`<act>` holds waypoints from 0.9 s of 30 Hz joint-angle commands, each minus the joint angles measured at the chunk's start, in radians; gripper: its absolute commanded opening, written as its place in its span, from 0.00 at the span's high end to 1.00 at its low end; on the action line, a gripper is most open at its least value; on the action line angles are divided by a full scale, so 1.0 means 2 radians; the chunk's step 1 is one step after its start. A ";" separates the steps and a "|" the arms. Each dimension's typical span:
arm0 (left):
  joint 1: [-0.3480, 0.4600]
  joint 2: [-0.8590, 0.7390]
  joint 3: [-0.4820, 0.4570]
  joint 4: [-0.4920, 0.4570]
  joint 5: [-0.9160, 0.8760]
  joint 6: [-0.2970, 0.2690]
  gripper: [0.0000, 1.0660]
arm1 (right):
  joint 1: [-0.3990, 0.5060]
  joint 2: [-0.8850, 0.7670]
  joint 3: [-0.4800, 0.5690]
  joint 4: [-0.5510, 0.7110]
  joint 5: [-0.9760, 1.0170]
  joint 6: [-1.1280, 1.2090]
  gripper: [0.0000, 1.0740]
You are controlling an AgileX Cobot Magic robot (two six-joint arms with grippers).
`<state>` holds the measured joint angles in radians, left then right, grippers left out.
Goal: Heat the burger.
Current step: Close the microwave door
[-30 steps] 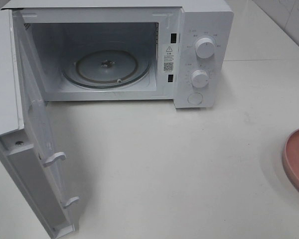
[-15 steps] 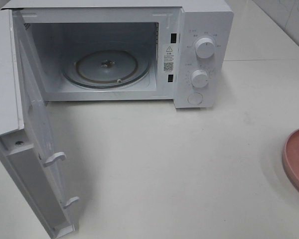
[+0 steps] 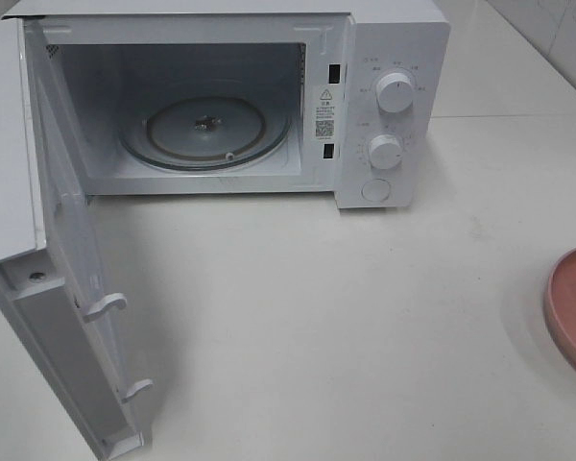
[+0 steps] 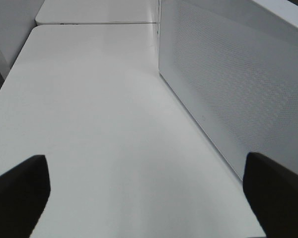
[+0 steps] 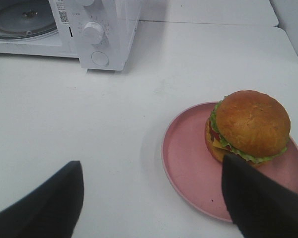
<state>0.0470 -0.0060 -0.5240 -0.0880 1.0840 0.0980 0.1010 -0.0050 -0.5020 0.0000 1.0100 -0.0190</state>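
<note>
- A kitchen-style test bench is showing here: a boxy white microwave oven [image 3: 269,96] is standing, door swung open, on a plain white tabletop [image 3: 346,327].
- Ahead of the right claw [image 5: 151,198], a round pink plate [image 5: 188,163] is carrying a glossy brown-bunned burger [image 5: 248,124].
- Pale tiled wall [image 3: 557,38] is backing the bench.

burger [image 5: 248,125] on plate [image 5: 186,163] | plate right of microwave [image 3: 394,58], well apart | turntable [image 3: 204,130] in microwave | door [image 3: 53,279] at its left
</note>
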 commanded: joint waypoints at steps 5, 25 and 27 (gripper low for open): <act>0.002 -0.002 0.001 -0.003 -0.006 -0.002 0.08 | -0.004 -0.013 0.001 0.000 -0.009 0.004 0.30; 0.002 0.014 -0.021 -0.005 -0.032 -0.010 0.18 | -0.004 -0.013 0.001 0.000 -0.009 0.004 0.30; 0.002 0.021 -0.020 -0.003 -0.034 -0.010 0.21 | -0.004 -0.013 0.001 0.000 -0.009 0.004 0.30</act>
<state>0.0470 0.0340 -0.5580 -0.0960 1.0360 0.0870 0.1010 -0.0050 -0.5020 0.0000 1.0100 -0.0190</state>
